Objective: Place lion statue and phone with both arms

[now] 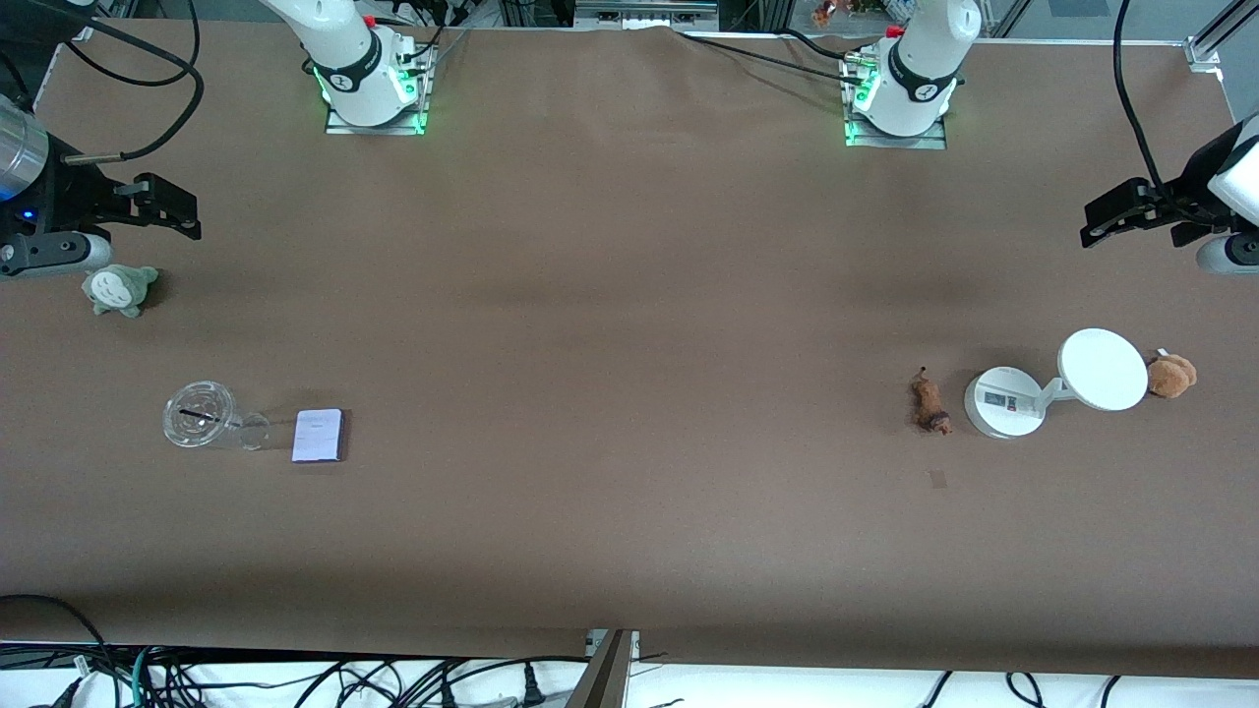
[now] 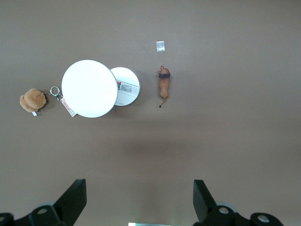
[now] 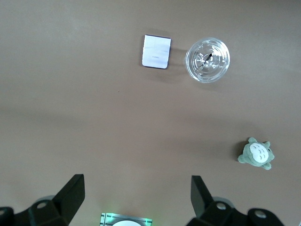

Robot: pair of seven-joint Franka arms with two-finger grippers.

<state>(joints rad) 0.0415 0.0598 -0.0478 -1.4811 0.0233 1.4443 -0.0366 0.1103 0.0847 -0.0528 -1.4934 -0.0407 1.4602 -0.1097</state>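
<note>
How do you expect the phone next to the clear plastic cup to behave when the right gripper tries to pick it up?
The phone lies flat on the table, so its thin edges probably offer little to pinch. It looks rigid, so it should not flex. Its smooth face suggests it may slide if pushed, perhaps toward the clear plastic cup beside it. The right gripper hangs open above.

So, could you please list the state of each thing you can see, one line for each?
Small brown lion statue: lying flat on the table, untouched.
Pale lavender flat phone: lying flat, face up, untouched.
Clear plastic lidded cup: beside the phone, lid on.
White round-based device with disc: standing beside the lion.
Tan fluffy plush toy: resting by the disc.
Grey-green plush toy: lying on the table.
Left claw: open, empty.
Right claw: open, empty.
</note>
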